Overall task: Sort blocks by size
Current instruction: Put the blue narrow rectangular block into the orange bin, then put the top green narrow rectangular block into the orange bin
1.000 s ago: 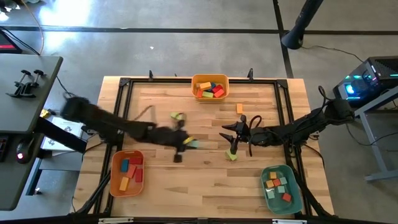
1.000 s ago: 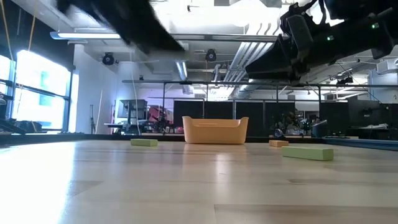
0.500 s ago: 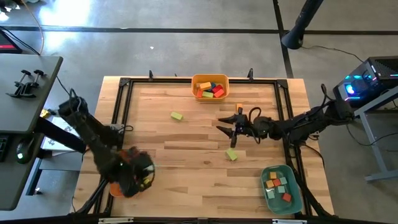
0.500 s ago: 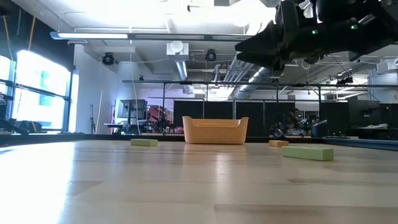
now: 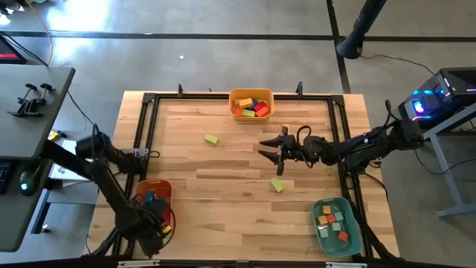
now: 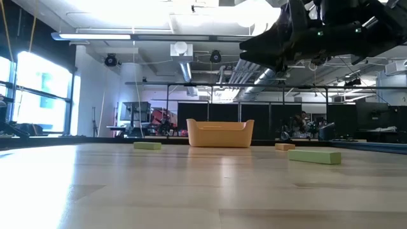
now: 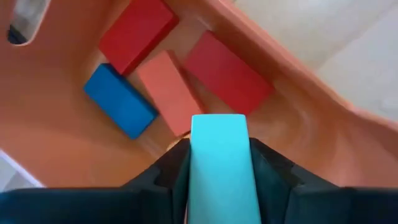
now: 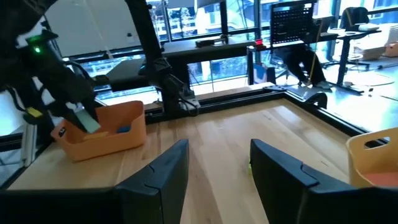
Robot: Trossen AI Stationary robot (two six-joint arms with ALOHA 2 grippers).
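Left gripper [image 5: 152, 223] over orange bin [image 5: 141, 187], right gripper [image 5: 269, 150] mid-table

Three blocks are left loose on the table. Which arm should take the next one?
Right. Its hand hangs open and empty between the orange block and a green block. The left hand is letting go of a teal block over the orange bin.
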